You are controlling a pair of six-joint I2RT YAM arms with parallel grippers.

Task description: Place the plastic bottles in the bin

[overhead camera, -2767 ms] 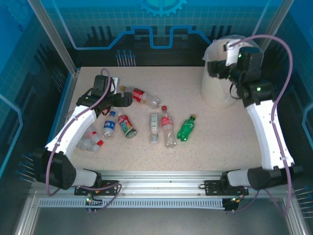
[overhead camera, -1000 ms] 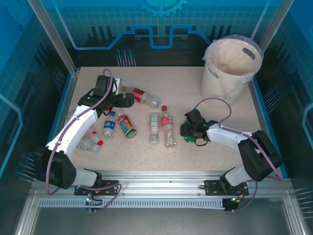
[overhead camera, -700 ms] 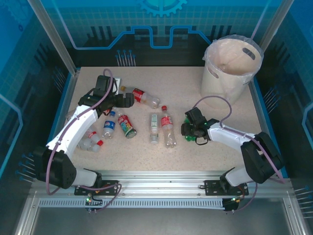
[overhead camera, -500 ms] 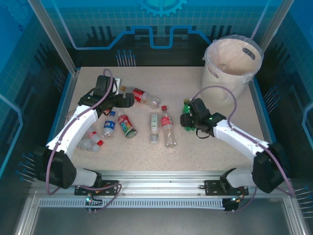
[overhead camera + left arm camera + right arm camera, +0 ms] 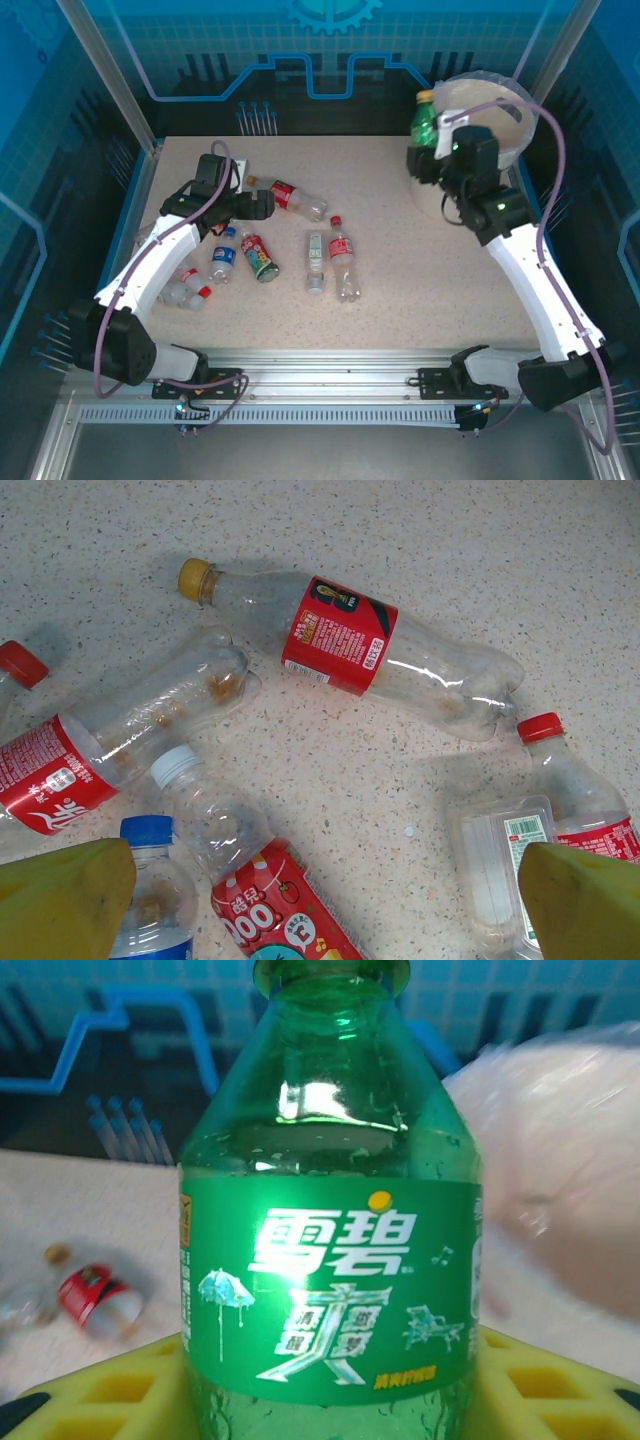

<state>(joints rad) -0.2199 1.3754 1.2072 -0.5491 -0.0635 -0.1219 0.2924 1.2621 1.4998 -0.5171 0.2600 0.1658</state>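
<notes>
Green plastic under a green-and-white label marks the green bottle [image 5: 425, 122]. It is held upright and lifted clear of the surface [image 5: 450, 285], just beside the left edge of the bin's rim in the top view. Whether it is already over the opening cannot be told. It is clamped by the right end effector [image 5: 430, 150]. In the right wrist view the yellow pads [image 5: 545, 1385] are pressed against both sides of its lower body, with the label turned toward the camera. The bin [image 5: 503, 100], white and lined with a clear bag, stands at the far right corner of the surface. From the wrist it is seen blurred to the right of the bottle. The right arm [image 5: 540, 280] is stretched from its base at the near edge toward the bin, slanting up and left in the top view.

Other plastic bottles are scattered on their sides across the left half of the surface. The left end effector [image 5: 262, 205] is held well above them with its fingers wide apart and nothing between them. Its yellow fingertips [image 5: 65, 900] are seen at the bottom corners of the left wrist view. Beneath it lie:
- a yellow-capped bottle [image 5: 350, 650] with a red label
- a blue-capped bottle [image 5: 150, 890]
- a colourful-labelled bottle [image 5: 265, 900]
- a red-capped bottle [image 5: 575, 800]

The left arm [image 5: 150, 260] is extended forward from its base, with the wrist turned to the right.
</notes>
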